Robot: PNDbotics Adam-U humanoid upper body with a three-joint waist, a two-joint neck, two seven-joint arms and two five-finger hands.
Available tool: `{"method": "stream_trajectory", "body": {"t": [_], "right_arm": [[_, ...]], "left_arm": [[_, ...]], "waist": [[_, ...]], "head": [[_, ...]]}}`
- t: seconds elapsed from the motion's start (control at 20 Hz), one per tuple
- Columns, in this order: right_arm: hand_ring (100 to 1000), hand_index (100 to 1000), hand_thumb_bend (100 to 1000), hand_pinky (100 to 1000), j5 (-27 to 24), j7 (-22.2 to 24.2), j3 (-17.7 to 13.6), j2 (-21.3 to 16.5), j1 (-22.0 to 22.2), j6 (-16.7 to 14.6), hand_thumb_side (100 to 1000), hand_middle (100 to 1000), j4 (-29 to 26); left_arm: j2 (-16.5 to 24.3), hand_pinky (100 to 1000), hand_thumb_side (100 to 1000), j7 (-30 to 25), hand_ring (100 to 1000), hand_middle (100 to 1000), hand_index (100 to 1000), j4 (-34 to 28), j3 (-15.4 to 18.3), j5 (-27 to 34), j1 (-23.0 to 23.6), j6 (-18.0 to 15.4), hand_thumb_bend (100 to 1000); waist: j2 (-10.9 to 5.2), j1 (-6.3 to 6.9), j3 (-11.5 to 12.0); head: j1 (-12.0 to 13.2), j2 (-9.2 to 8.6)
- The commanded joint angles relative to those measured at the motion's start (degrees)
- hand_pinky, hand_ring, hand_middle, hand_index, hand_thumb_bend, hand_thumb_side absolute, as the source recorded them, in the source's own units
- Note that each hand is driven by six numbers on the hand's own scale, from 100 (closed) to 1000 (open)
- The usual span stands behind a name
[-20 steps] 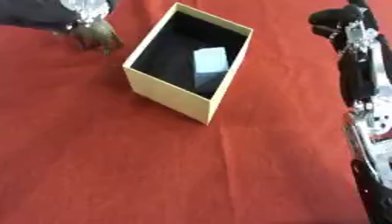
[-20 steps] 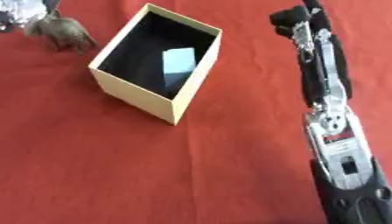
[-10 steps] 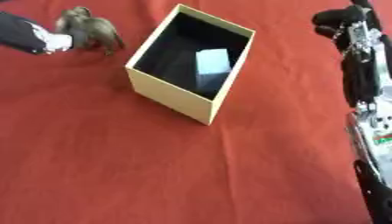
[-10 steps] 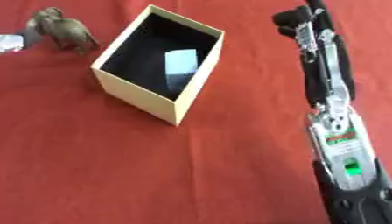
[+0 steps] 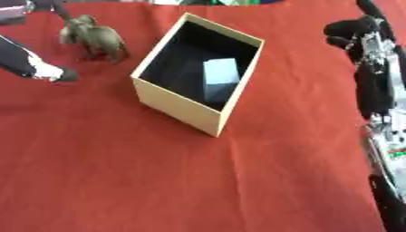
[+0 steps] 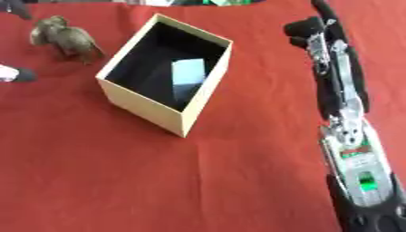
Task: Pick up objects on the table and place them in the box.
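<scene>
A toy elephant [image 5: 94, 40] stands beside the cream box [image 5: 176, 105], which holds a pale blue block [image 5: 219, 78]. The left hand [image 5: 41, 69] hovers near the elephant with straight fingers, holding nothing. The right hand [image 6: 311, 32] shows at the far right; whether it is open is unclear.

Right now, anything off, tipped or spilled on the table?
Nothing spilled or damaged. The box stands upright, set at an angle to the view, with a pale blue block inside. The toy elephant stands on the red cloth left of the box, still outside it.
</scene>
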Motion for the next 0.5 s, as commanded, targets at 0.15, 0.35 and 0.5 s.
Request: {"method": "stream_trajectory", "body": {"t": [0.15,0.35,0.5], "right_arm": [[779,1000,100,809,0.18,-0.04,-0.26,-1.19,-0.89,-0.04,920,662,-0.44],[779,1000,100,809,0.13,0.02,-0.21,-1.32,-1.18,-0.09,921,662,-0.33],[779,1000,100,809,0.12,0.02,-0.24,-1.44,-1.3,-0.12,921,662,-0.21]], "left_arm": [[1.18,767,599,4.33,944,885,899,1.94,0.29,-3.44,-1.79,-2.55,627],[1.09,757,520,7.68,936,881,900,2.42,-0.23,-5.54,-2.24,-4.83,610],[0.99,752,480,9.77,931,878,902,2.84,-0.29,-6.39,-2.55,-5.93,591]], "waist": [[-0.81,-0.15,-0.34],[-0.39,-0.43,-0.73],[-0.16,-0.61,-1.04]], "head": [[0.67,-2.18],[1.09,-3.12],[1.43,-3.29]]}}
